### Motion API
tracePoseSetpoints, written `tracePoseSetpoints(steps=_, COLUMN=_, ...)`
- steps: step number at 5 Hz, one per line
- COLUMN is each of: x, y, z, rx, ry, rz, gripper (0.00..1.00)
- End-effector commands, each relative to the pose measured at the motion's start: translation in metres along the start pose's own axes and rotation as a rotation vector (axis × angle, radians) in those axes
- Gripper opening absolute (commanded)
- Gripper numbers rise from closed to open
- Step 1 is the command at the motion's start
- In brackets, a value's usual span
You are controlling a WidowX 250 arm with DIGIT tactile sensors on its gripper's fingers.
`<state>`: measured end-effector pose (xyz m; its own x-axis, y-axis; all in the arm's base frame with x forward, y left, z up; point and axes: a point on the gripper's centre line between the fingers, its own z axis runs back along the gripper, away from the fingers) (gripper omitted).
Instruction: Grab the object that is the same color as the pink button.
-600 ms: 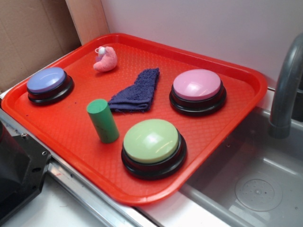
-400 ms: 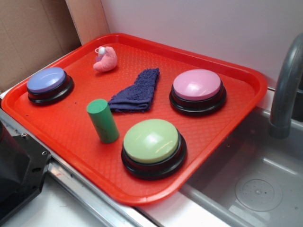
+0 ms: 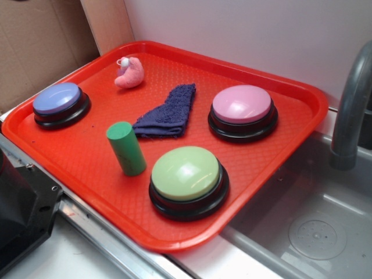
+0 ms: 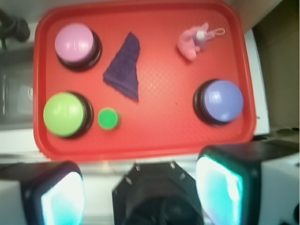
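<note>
You see a red tray lying beside a steel sink with a grey faucet rising at its right edge. The pink plush toy lies near the tray's far left corner, curved like a bean, with a small white bit at its upper end. In the wrist view the same toy sits toward the upper right of the tray, and a thin loop of cord trails off its white end.

The pink button stands on the tray's right side, well apart from the toy, its glossy dome on a black base; in the wrist view it is at upper left. Between toy and pink button lies a folded dark blue cloth, touching neither. A green cylinder stands upright, slightly tilted in the exterior picture, just beside the cloth's near end. A green-domed button sits near the tray's front rim, close to the cylinder. A blue-purple button rests by the left rim.

Your claw hangs above the tray's near edge, well away from the toy. Its two fingers stand wide apart at the bottom of the wrist view, released, holding nothing. The wrist picture is somewhat blurred.
</note>
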<state>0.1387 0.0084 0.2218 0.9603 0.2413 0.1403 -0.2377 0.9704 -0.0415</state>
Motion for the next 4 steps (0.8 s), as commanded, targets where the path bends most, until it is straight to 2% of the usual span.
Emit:
tracePoseSetpoints(steps=1, x=0.051, y=0.036, z=-0.042, rx=0.119, ry=-0.159, rz=0.347, gripper=1.0)
tracePoseSetpoints(steps=2, x=0.076, y=0.054, z=-0.066, rx=0.14, ry=-0.201, rz=0.443, gripper=1.0)
tracePoseSetpoints(steps=3, x=0.095, y=0.068, z=-0.092, rx=0.156, ry=-0.187, rz=0.491, gripper=1.0)
tracePoseSetpoints(steps=4, x=0.104, y=0.083, z=-0.124, rx=0.149, ry=-0.146, rz=0.508, gripper=1.0)
